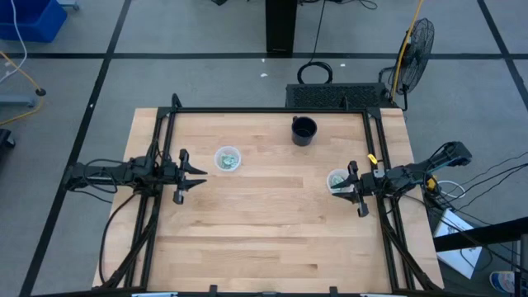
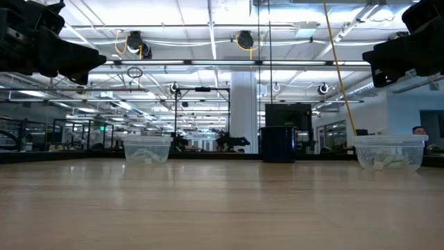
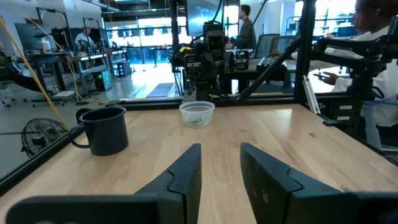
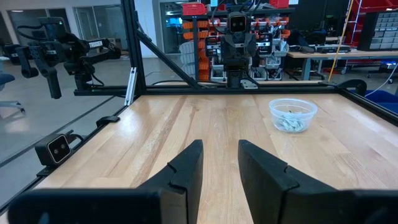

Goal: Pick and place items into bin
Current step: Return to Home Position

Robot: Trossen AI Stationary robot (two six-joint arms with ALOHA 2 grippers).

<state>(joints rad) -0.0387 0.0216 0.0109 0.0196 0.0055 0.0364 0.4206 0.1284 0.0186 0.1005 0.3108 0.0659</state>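
Small pale green crinkled pieces lie inside two clear plastic cups that stand on the wooden table. The left cup stands just right of my left gripper. The right cup stands right by my right gripper. Both grippers are open, hover above the table, face each other and hold nothing. In each wrist view the nearer cup is hidden.
A dark mug stands upright near the table's far edge, between the two cups. A black frame runs along the far, left and right edges. Bare wood fills the near half. People sit beyond the table.
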